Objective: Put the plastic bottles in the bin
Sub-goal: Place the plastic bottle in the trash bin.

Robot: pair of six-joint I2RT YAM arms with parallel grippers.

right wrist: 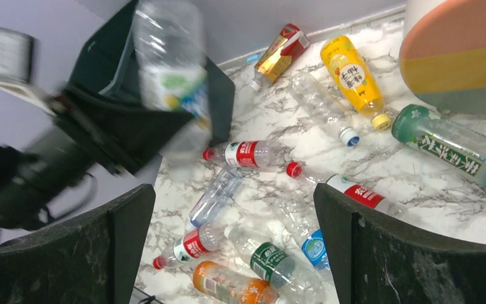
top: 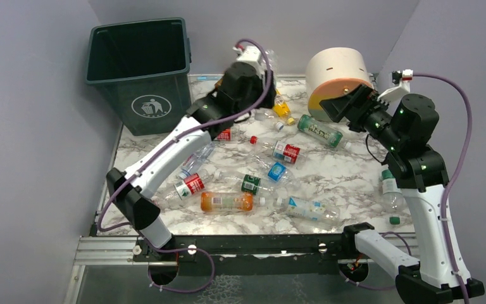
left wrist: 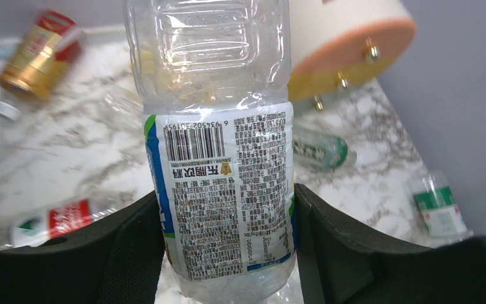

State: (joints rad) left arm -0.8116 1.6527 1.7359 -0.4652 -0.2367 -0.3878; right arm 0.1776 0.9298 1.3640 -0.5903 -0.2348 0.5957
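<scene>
1. Your left gripper [left wrist: 228,266] clamps a clear plastic bottle with a white, blue-edged label [left wrist: 210,76], raised to the right of the tall dark green plastic bin [top: 140,95].
2. Its label shows a barcode and dense Chinese print, too small to read.
3. Your right gripper [right wrist: 237,247] gapes wide and empty above scattered bottles [right wrist: 247,154] on the marble table [top: 354,183].

A big cream cylinder [top: 336,68] lies on its side at the far right of the white, grey-veined marble tabletop [top: 354,180], its flat face banded pink and yellow with small brass-coloured studs. Pale lilac walls [top: 31,126] enclose the table; an aluminium rail [top: 101,250] runs along the near edge.
</scene>
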